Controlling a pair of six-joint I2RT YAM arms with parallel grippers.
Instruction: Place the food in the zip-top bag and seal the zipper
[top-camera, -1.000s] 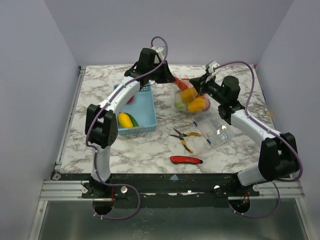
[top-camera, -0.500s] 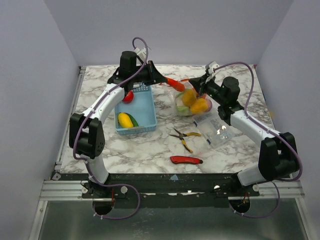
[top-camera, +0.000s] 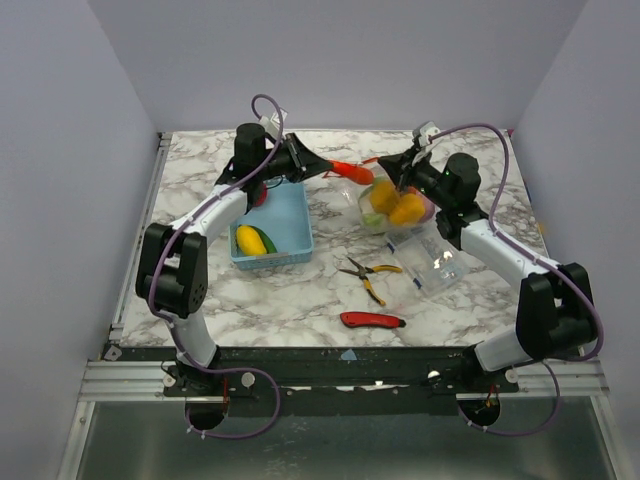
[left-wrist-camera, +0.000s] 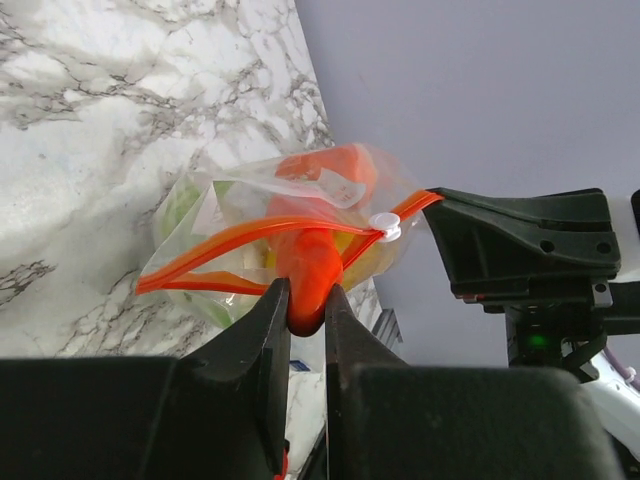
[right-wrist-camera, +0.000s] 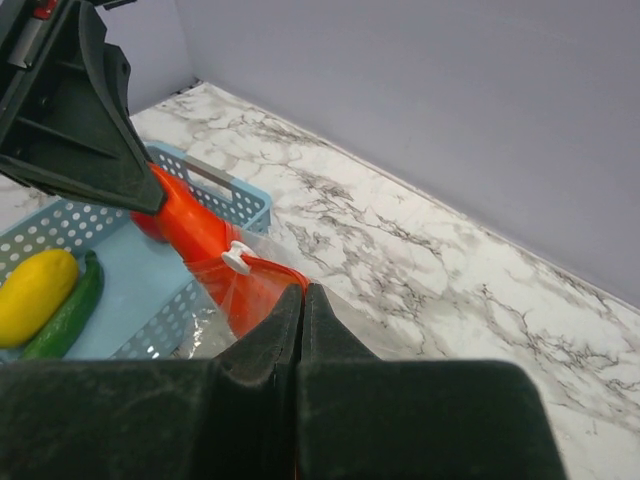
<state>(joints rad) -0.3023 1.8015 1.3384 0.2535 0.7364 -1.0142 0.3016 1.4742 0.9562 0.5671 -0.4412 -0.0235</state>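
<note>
Plain pale walls enclose a marble-patterned worktop (top-camera: 300, 290). The light blue basket (top-camera: 290, 220) sits left of centre, toward the far edge. It holds a yellow piece (top-camera: 250, 240) and a green piece (right-wrist-camera: 65, 305) side by side, judged to be food awaiting transfer. The zip-top bag (top-camera: 368, 208) hangs raised right of centre, near the far edge, with several pieces already inside. The right pincer (right-wrist-camera: 302, 292) is pressed together on the bag's mouth edge, evidently to keep the mouth lifted and open. The left pincer (left-wrist-camera: 305, 300) pinches the tip of an orange tapered piece (left-wrist-camera: 312, 262), whose butt is pushed between the parted strips of the zipper (left-wrist-camera: 210, 245). Sealing has not yet begun.
</note>
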